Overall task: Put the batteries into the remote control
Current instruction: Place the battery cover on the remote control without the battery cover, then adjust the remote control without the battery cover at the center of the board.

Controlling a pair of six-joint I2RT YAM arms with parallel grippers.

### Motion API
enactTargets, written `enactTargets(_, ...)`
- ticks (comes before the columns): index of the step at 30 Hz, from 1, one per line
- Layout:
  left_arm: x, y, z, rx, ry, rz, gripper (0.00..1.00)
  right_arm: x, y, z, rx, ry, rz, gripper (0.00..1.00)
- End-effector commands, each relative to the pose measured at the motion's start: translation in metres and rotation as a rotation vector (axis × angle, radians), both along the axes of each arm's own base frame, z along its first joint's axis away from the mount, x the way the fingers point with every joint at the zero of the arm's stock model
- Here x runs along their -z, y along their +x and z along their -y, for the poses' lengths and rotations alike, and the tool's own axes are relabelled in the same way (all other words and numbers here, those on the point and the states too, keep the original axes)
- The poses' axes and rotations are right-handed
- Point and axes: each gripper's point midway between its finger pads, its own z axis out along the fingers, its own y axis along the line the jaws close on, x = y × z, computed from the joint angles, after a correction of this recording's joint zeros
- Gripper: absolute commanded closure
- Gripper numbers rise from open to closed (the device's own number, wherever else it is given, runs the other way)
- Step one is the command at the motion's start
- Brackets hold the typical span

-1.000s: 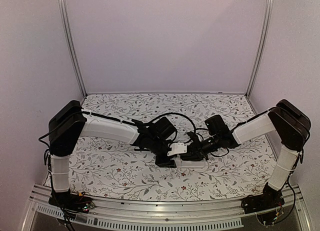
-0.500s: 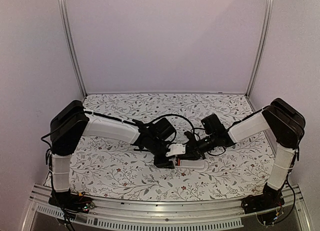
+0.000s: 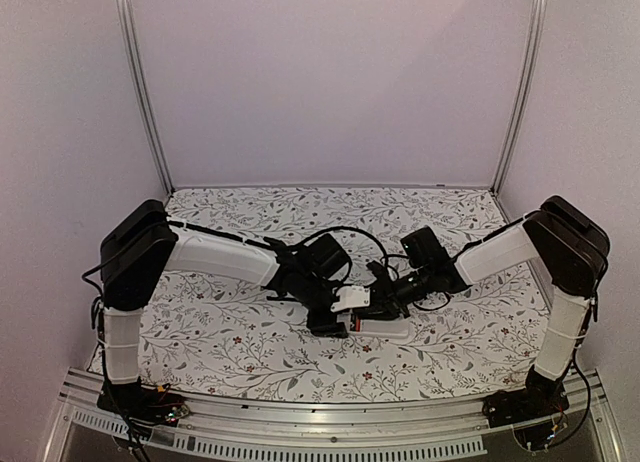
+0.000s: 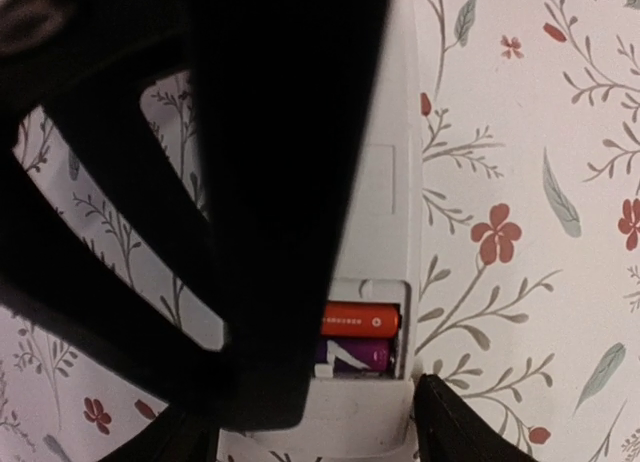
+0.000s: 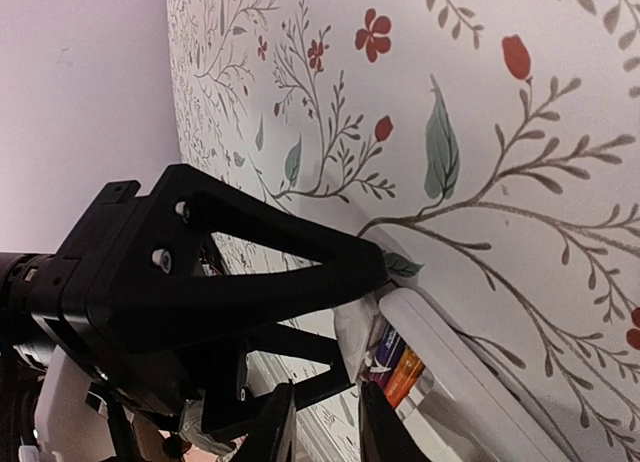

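White remote [image 4: 381, 187] (loaded) within left hand [image 4: 350, 414]

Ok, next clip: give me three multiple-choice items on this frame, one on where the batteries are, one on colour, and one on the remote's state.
1. Where do the batteries lie? A in a tray; B in the remote control's bay; C in a cup.
2. What colour is the battery nearer the remote's middle? A green; B white; C orange.
3. How does the remote lie? A white back up, bay uncovered; B buttons up; C standing on end.

Key:
1. B: the left wrist view shows both side by side inside the bay.
2. C: the orange battery sits inward of the purple battery.
3. A: the plain white back faces the camera, and the batteries are exposed.
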Motion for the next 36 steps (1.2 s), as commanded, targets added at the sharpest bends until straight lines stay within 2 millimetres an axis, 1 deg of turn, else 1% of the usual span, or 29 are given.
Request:
enactTargets(1,-0.009,0.006,0.003,-0.005,-0.052,0.012,0.31,-0.019,-0.002,0.006,0.004,0.015,0.048,0.77)
enactTargets(4,-0.01,0.007,-0.001,-0.005,-0.063,0.013,0.3,-0.028,0.001,0.017,0.029,0.016,0.07,0.74)
enactTargets(7,-0.009,0.008,-0.005,-0.004,-0.066,0.011,0.3,-0.034,0.0,0.028,0.052,0.012,0.071,0.68)
enactTargets(11,-0.009,0.006,-0.011,-0.012,-0.071,-0.001,0.3,-0.03,-0.01,0.044,0.061,-0.03,0.058,0.6)
enactTargets(14,-0.007,0.005,-0.014,-0.014,-0.075,-0.014,0.3,-0.02,-0.021,0.063,0.064,-0.102,0.037,0.55)
enactTargets(19,-0.001,0.002,-0.017,-0.009,-0.07,-0.043,0.32,-0.008,-0.027,0.093,0.099,-0.179,0.029,0.52)
enactTargets(22,0.001,0.002,-0.016,-0.008,-0.069,-0.051,0.34,0.0,-0.032,0.105,0.103,-0.224,0.025,0.5)
enactTargets(29,0.001,0.005,-0.015,-0.009,-0.064,-0.05,0.4,0.009,-0.039,0.121,0.08,-0.315,0.037,0.5)
enactTargets(33,-0.002,0.007,-0.014,-0.014,-0.066,-0.04,0.45,0.015,-0.037,0.119,0.064,-0.322,0.037,0.5)
enactTargets(36,-0.004,0.01,-0.014,-0.022,-0.062,-0.03,0.46,0.016,-0.031,0.114,0.057,-0.309,0.039,0.51)
